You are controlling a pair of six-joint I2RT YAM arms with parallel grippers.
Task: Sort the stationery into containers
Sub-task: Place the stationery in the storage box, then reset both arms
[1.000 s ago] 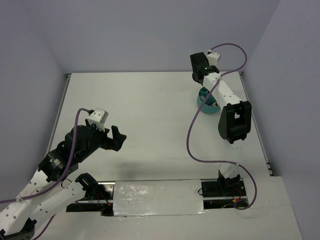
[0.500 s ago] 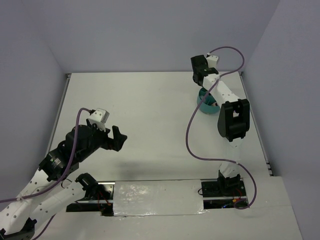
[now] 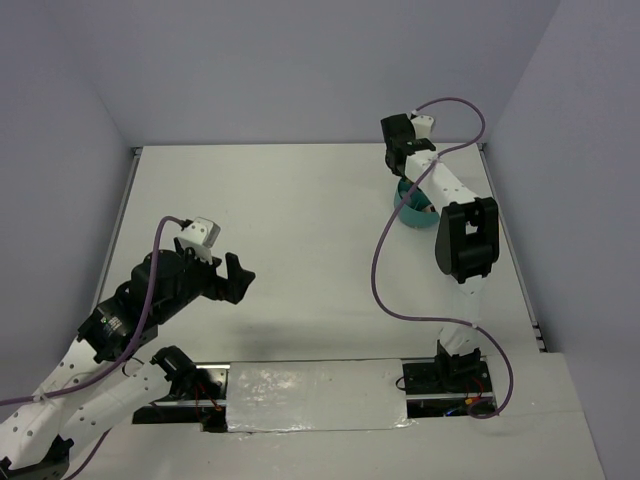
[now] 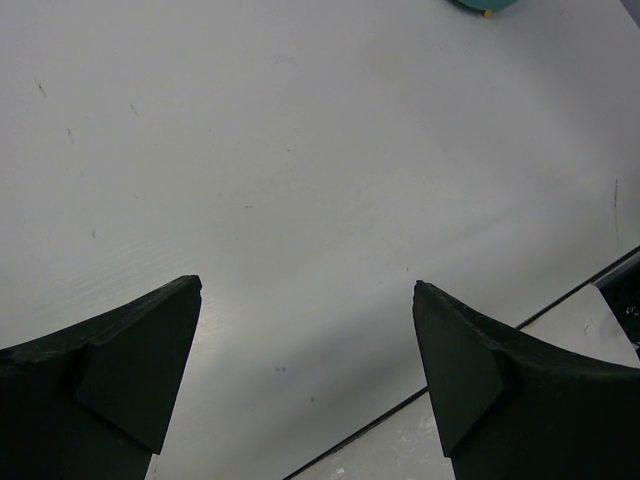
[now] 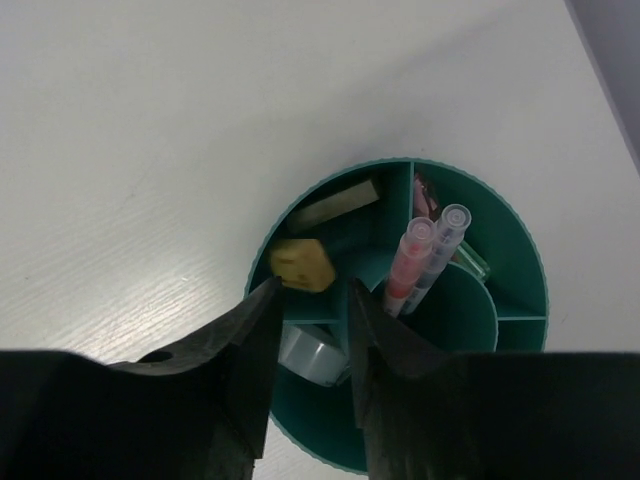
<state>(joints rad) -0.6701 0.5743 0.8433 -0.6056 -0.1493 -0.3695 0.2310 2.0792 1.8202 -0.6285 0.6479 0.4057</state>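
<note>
The round teal organiser cup [image 3: 411,206] stands at the far right of the table. In the right wrist view its rim [image 5: 520,248] and dividers show. Inside are a yellow-tan block [image 5: 300,263], a white tape ring [image 5: 312,352], a pink pen [image 5: 408,262] and a grey pen [image 5: 440,250] standing together. A mint-green piece [image 5: 472,263] lies behind the pens. My right gripper [image 5: 312,290] hangs just above the cup, jaws slightly apart, holding nothing. It also shows in the top view [image 3: 397,150]. My left gripper [image 3: 238,275] is wide open and empty above bare table [image 4: 308,290].
An olive-tan slab [image 5: 335,207] leans in a far compartment of the cup. The purple cable [image 3: 385,250] of the right arm loops over the table. The back wall is close behind the cup. A black seam [image 4: 470,360] marks the table's near edge.
My right gripper has shifted slightly down over the cup, and more of the cup shows below it. The left arm has not moved.
</note>
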